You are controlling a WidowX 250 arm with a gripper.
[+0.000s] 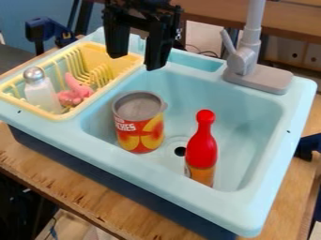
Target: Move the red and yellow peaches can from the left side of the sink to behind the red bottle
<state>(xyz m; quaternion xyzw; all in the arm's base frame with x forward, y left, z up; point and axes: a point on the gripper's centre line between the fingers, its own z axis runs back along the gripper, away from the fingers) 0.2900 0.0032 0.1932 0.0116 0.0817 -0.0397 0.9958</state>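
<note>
The gripper [133, 57] hangs open at the top of the view, above the back left of the sink, with nothing between its fingers. Below it, a can [139, 123] with a grey top and a red and yellow label stands upright in the basin of the light blue sink [294, 123]. To the can's right stands a red bottle [202, 147] with an orange lower part, beside the drain. In the yellow dish rack [70, 115] at the left are a shaker [41, 91] with a metal top and a pink toy [74, 90].
A grey faucet [246, 61] rises from the sink's back right edge. The sink stands on a wooden table [69, 190]. Blue clamps [49, 29] show at the upper left and at the right edge.
</note>
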